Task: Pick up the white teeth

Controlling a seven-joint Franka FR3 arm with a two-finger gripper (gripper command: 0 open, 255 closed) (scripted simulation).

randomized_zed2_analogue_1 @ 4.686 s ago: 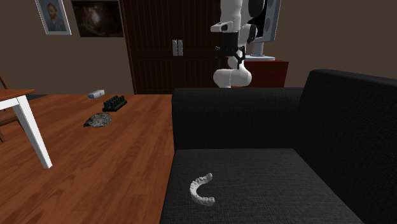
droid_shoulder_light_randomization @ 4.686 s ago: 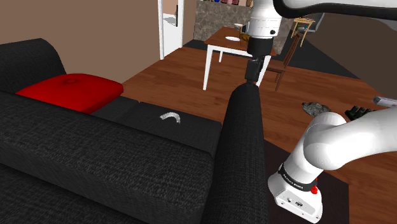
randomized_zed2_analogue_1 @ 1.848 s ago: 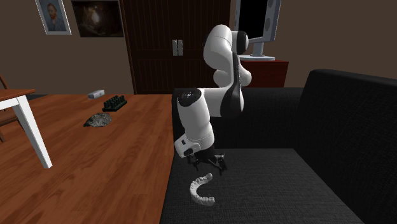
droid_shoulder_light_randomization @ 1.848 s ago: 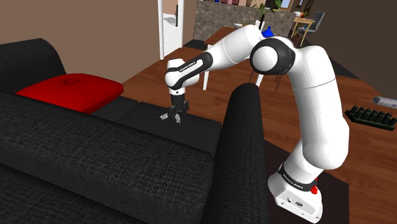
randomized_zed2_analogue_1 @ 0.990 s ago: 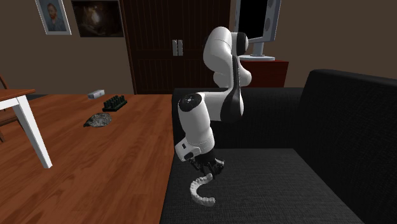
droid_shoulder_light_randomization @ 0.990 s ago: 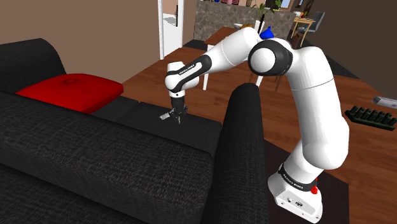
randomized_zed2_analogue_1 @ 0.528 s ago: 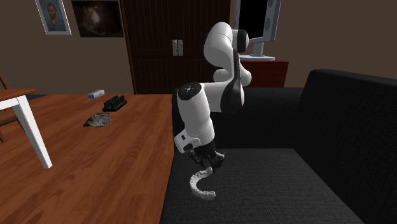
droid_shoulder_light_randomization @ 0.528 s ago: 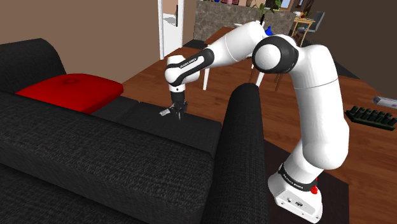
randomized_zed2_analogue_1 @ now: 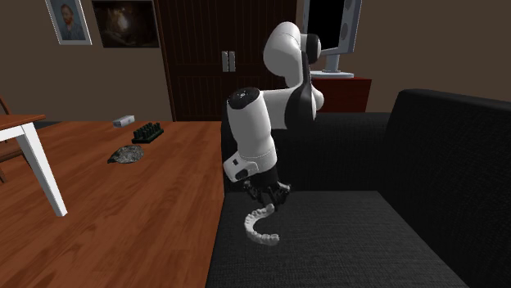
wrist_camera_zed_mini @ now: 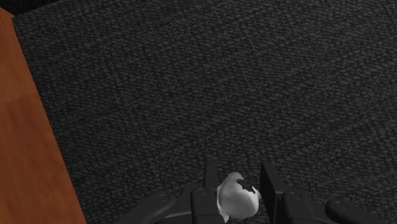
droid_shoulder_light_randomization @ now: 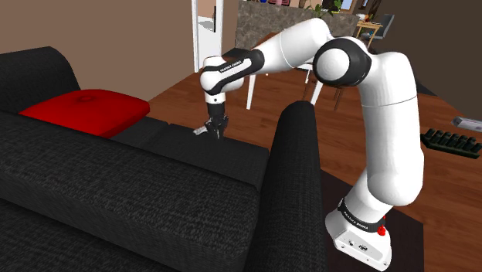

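The white teeth (randomized_zed2_analogue_1: 259, 228), a curved white arch, hang in the air just above the black sofa seat (randomized_zed2_analogue_1: 344, 237), one end clasped by my gripper (randomized_zed2_analogue_1: 266, 206). From the shoulder camera, the gripper (droid_shoulder_light_randomization: 217, 131) hovers over the seat cushion with the teeth (droid_shoulder_light_randomization: 201, 130) showing as a small pale piece beside its tips. In the wrist view the two black fingers (wrist_camera_zed_mini: 210, 178) clamp a white lump of the teeth (wrist_camera_zed_mini: 236, 195) between them, the dark woven cushion lying below.
A black sofa armrest (droid_shoulder_light_randomization: 296, 185) rises between the stand and the seat. A red cushion (droid_shoulder_light_randomization: 86, 110) lies at the shoulder view's left. A brown table with white legs (droid_shoulder_light_randomization: 266, 58) stands on the wooden floor (randomized_zed2_analogue_1: 115, 213), with small dark items (randomized_zed2_analogue_1: 147, 131) beyond.
The gripper has risen off the seat with the teeth clasped in it; the teeth have left the cushion and now hang from the fingers.
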